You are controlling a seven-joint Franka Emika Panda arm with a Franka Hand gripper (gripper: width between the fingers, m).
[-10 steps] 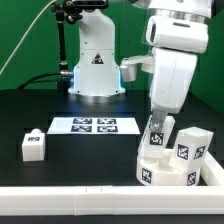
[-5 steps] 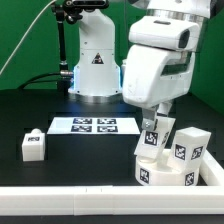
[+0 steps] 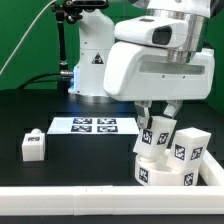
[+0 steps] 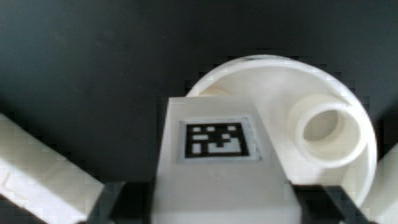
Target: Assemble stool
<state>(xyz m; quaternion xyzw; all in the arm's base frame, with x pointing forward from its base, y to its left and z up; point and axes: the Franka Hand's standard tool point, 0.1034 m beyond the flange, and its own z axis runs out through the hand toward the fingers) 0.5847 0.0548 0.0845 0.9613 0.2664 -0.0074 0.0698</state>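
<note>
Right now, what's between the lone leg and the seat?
Only bare table, in the exterior view, from lone leg to seat; the marker board lies farther back, off that stretch.

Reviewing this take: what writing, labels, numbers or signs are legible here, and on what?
No words or numbers are readable.
Triangular sign on the arm's base: too small to read.
Square black-and-white tags on the marker board, loose leg, gripped leg and seat: patterns only, no text.

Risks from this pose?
1. In the wrist view the held leg looks offset from the hole in the seat; pressing down may jam or miss.
2. The fingers work close to the standing leg; turning could knock it.
</note>
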